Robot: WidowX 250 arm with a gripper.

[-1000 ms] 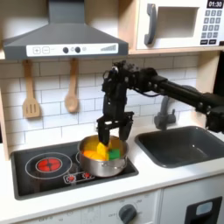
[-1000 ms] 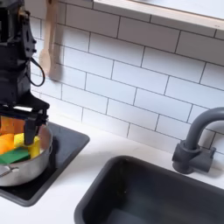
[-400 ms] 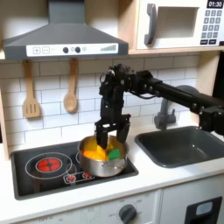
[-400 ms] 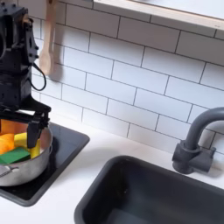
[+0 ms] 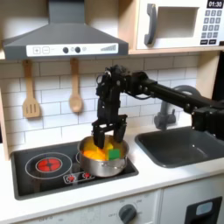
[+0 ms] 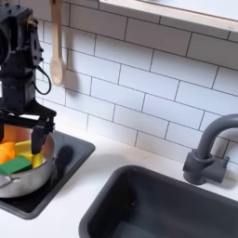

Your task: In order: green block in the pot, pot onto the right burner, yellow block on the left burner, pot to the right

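Note:
The shiny silver pot stands on the stove's burner nearer the sink. Inside it lie the green block, the yellow block and an orange piece. My gripper hangs straight down over the pot's middle. It is open, with its black fingertips spread just above the blocks. Nothing is between them.
A red-coiled burner lies at the first exterior view's left of the pot. The dark sink and its faucet are on the other side. A wooden spatula and spoon hang on the tiled wall.
The gripper has shifted slightly to the first exterior view's left over the pot, still open. Pot and blocks have not moved.

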